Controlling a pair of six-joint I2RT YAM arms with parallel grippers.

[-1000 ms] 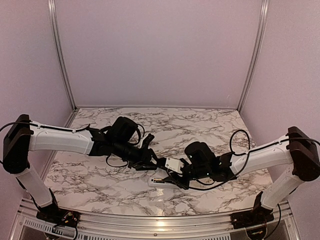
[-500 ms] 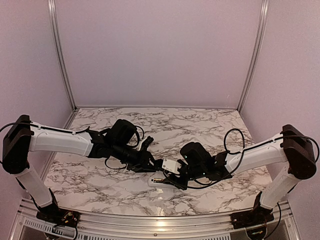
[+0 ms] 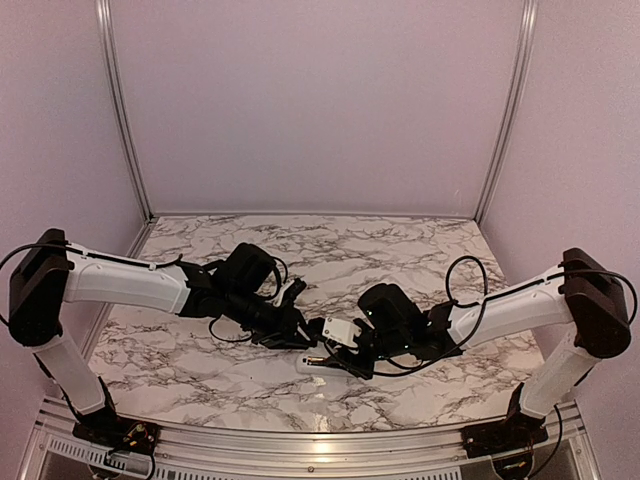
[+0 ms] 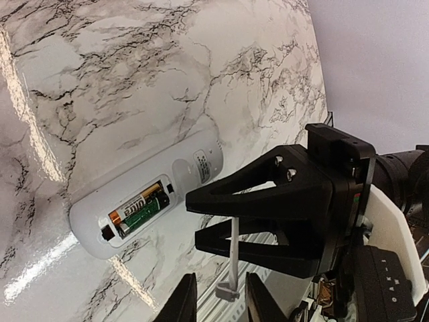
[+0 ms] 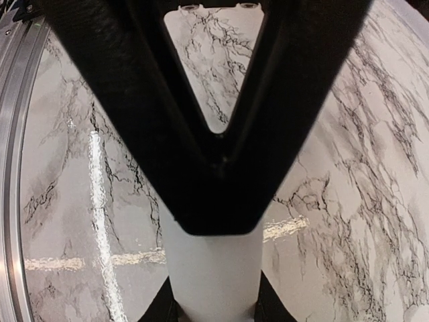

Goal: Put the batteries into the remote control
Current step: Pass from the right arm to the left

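Here, white remote control (image 4: 182,166) face-down, compartment open, batteries (image 4: 139,204) inside.

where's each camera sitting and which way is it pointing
Top: fixed above and behind the bases, looking down on the table; left arm and right arm meet over the remote.
Left wrist: looks past its own fingers at the remote, two batteries in its bay, and the right claw.
Right wrist: looks along its own fingers, cover pinched between, table beyond.
Shared: top and left wrist both show the remote.

Seemingly, batteries (image 4: 139,206) inside remote control (image 4: 191,163).
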